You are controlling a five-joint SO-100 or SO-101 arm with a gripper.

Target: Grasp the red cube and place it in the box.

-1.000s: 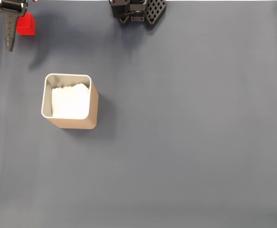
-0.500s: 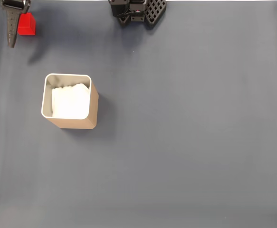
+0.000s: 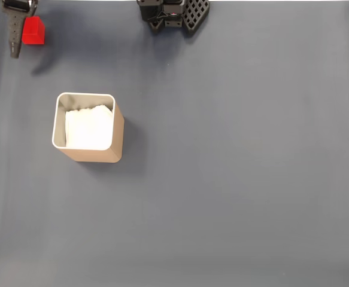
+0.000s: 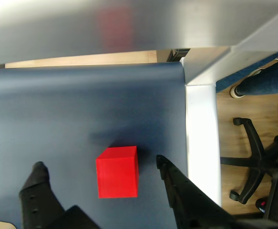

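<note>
The small bright red plain-faced cube (image 4: 118,171) sits on the dark blue-grey mat of the worktop (image 3: 234,179), close to its far left corner as the fixed view shows it (image 3: 33,30). In the wrist view it lies between my two black fingers, nearer the right one, with mat showing on both sides, so neither finger touches it.

My pincer (image 4: 100,171) is spread wide, well beyond the cube's width, and holds nothing. In the fixed view one finger (image 3: 14,36) shows just left of the cube.

To do this step well, I judge I should shift so the cube is centred between the fingers, come down until the tips flank its side faces, then close squarely on two opposite faces so it does not twist or slide toward the mat's edge nearby.

The tan square box with rounded corners, pale rim and white lining (image 3: 118,134) stands well apart, nearer the middle of the left side.
</note>
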